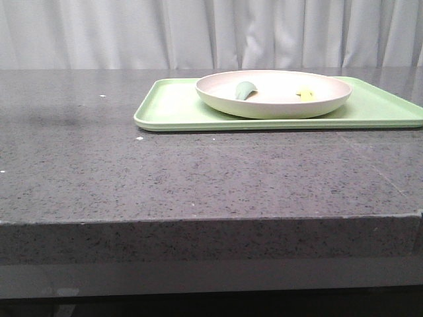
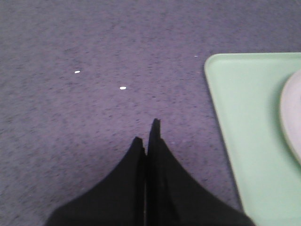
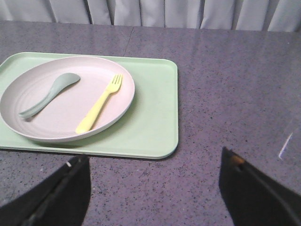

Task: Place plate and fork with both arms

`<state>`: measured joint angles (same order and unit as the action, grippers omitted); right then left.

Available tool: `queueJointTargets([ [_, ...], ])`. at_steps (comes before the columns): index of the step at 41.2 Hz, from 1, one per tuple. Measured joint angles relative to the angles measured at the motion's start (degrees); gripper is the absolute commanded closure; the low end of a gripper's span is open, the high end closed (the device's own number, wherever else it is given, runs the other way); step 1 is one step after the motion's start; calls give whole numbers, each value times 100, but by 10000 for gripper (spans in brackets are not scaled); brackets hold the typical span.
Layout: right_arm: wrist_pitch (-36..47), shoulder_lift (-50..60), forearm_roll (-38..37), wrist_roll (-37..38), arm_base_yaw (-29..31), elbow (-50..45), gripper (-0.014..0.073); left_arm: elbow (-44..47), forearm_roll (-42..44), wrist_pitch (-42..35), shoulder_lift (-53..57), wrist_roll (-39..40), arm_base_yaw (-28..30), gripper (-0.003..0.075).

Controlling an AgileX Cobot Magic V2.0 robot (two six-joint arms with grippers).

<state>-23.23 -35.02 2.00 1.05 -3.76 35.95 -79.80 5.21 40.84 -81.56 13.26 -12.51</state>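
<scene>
The cream plate sits on a light green tray at the back right of the table. The pale yellow fork lies inside the plate, beside a grey-green spoon. Its tip shows in the front view. My right gripper is open and empty, above the bare table just in front of the tray. My left gripper is shut and empty over the bare table, left of the tray's corner. Neither arm shows in the front view.
The grey speckled tabletop ends in a front edge near the camera. White curtains hang behind the table. Small white specks lie on the table left of the tray.
</scene>
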Motion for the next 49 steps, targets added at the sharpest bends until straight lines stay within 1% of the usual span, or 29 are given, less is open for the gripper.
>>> queueJointTargets([
  [5, 0, 0, 0, 0, 0, 0, 7, 974, 47, -535, 811, 11, 258, 738],
  [11, 0, 0, 0, 0, 0, 0, 7, 2177, 86, -1367, 1847, 11, 270, 738],
  [16, 0, 0, 0, 0, 0, 0, 7, 3065, 86, -1872, 2694, 11, 270, 738],
  [20, 0, 0, 0, 0, 0, 0, 7, 3680, 98, -2094, 3278, 11, 278, 738],
  [27, 0, 0, 0, 0, 0, 0, 7, 4637, 124, -2251, 4223, 11, 278, 738],
  [35, 0, 0, 0, 0, 0, 0, 7, 5320, 319, -2267, 5262, 11, 278, 738],
  [41, 0, -118, 0, 0, 0, 38, 7, 5467, 343, -2267, 5843, 11, 278, 738],
  [44, -30, -359, 49, 0, 0, 178, 7, 5476, 343, -2267, 5961, 11, 278, 738],
  [49, -221, -1061, 223, 0, 0, 629, 7, 5480, 343, -2267, 5995, 11, 278, 738],
])
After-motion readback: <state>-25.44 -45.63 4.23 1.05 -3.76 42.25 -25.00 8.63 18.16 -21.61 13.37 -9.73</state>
